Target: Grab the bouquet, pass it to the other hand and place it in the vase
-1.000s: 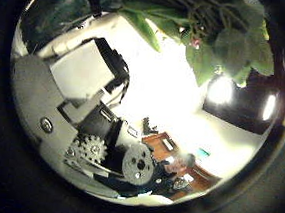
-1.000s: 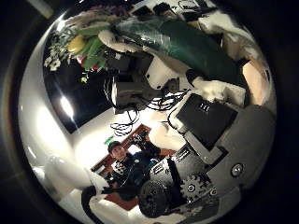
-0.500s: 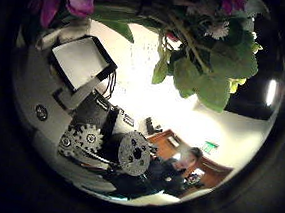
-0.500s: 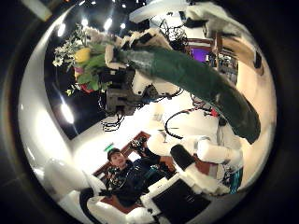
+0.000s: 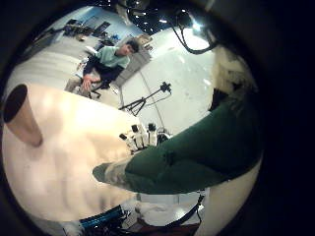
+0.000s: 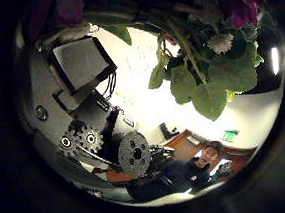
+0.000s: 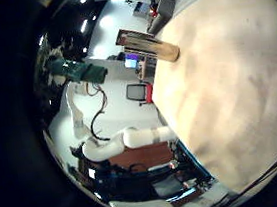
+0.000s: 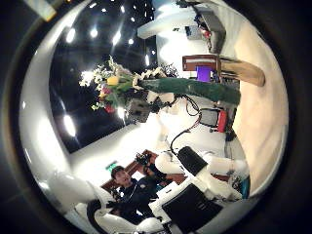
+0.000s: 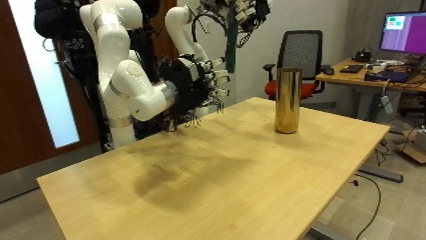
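Observation:
In the outside view, a bouquet (image 9: 237,45) in a dark green wrap hangs upright, high above the table's far edge, flowers on top. My left hand (image 9: 217,16) is shut on it near the flowers. The left palm views show the green wrap (image 5: 197,147) and the leaves and blooms (image 6: 206,72) very close. My right hand (image 9: 200,85) is lower, beside the wrap and apart from it, with relaxed fingers holding nothing. From the right palm the bouquet (image 8: 175,86) appears held by the other hand (image 8: 134,107). A tall brass vase (image 9: 286,100) stands on the table's far side.
The light wooden table (image 9: 226,170) spreads out in front of both hands. Behind the vase are an office chair (image 9: 304,60) and a desk with a monitor (image 9: 404,32). The vase (image 7: 150,45) also shows near the table's edge.
The right palm camera has drawn back from the bouquet, which now shows much smaller and is held only by the other hand. The flowers stay close to the left palm.

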Tool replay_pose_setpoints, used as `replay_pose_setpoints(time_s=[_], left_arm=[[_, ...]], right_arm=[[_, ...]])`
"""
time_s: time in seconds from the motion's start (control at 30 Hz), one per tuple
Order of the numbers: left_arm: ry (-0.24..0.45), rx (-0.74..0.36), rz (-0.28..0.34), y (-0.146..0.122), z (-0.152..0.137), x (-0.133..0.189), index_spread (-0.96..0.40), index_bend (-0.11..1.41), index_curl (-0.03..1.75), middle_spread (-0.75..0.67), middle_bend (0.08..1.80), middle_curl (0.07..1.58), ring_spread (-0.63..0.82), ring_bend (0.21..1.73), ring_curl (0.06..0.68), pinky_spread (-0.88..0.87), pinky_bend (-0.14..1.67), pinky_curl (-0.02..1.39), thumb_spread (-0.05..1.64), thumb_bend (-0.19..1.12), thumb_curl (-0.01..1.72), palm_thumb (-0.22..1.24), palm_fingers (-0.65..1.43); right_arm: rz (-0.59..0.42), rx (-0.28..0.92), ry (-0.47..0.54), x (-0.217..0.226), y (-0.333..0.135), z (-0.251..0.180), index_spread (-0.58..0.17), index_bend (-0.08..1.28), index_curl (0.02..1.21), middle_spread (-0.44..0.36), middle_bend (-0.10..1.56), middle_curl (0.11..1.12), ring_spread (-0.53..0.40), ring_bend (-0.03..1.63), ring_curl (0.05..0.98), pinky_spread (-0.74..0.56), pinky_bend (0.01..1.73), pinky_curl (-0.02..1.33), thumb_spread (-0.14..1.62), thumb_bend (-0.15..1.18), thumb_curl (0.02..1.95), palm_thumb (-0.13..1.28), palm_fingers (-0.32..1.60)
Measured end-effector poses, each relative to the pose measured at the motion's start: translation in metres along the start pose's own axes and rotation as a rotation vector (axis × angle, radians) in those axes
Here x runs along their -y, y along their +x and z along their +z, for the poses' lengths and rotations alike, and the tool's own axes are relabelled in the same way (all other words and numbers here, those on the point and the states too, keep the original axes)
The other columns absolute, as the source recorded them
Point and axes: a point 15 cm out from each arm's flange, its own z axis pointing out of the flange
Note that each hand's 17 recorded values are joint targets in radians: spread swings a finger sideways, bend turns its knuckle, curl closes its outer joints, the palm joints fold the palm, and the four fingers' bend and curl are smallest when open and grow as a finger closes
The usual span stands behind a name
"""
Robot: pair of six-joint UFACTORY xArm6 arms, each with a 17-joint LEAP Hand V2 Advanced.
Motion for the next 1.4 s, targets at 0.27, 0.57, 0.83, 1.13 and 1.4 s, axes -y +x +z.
replay_pose_setpoints(time_s=[0.27,0.57,0.83,1.13,1.4], left_arm=[[0.101,0.096,0.083,0.027,-0.044,0.031,-0.83,0.59,0.47,-0.64,0.96,1.17,-0.44,1.4,0.619,-0.6,1.13,0.68,0.13,-0.02,0.89,1.17,1.01],[0.211,0.162,0.109,0.024,-0.098,0.055,-0.88,0.47,0.8,-0.63,1.02,1.16,-0.43,1.45,0.622,-0.59,1.17,0.7,0.12,-0.02,0.91,1.17,0.96],[0.275,0.177,0.095,-0.003,-0.131,0.069,-0.92,0.3,1.21,-0.61,1.06,1.14,-0.42,1.48,0.615,-0.57,1.2,0.71,0.12,-0.02,0.92,1.17,0.93],[0.292,0.16,0.046,-0.042,-0.149,0.081,-0.89,0.22,1.38,-0.6,1.07,1.13,-0.42,1.47,0.609,-0.57,1.2,0.7,0.11,-0.02,0.93,1.17,0.94],[0.316,0.188,-0.017,-0.099,-0.155,0.08,-0.83,0.18,1.51,-0.59,1.06,1.13,-0.43,1.46,0.605,-0.57,1.19,0.7,0.11,-0.02,0.93,1.17,0.95]], right_arm=[[-0.006,0.003,0.004,0.002,-0.002,0.001,-0.315,0.21,0.37,0.014,0.17,0.27,0.175,0.29,0.21,0.36,0.25,0.33,0.96,-0.02,0.49,0.82,0.17],[-0.014,-0.003,0.011,0.003,-0.003,0.001,-0.319,0.19,0.37,0.013,0.17,0.25,0.175,0.27,0.223,0.35,0.24,0.32,0.96,-0.02,0.49,0.82,0.18],[-0.027,-0.012,0.012,0.005,-0.008,0.0,-0.322,0.2,0.36,0.034,0.17,0.25,0.176,0.26,0.233,0.35,0.23,0.32,0.95,-0.02,0.48,0.83,0.18],[-0.035,-0.015,0.007,0.005,-0.011,0.002,-0.317,0.19,0.36,0.039,0.17,0.25,0.176,0.25,0.238,0.36,0.21,0.32,0.95,-0.02,0.48,0.83,0.19],[-0.033,-0.016,0.006,0.005,-0.011,0.003,-0.318,0.2,0.37,0.039,0.17,0.24,0.176,0.23,0.241,0.36,0.2,0.32,0.96,-0.02,0.48,0.84,0.2]])
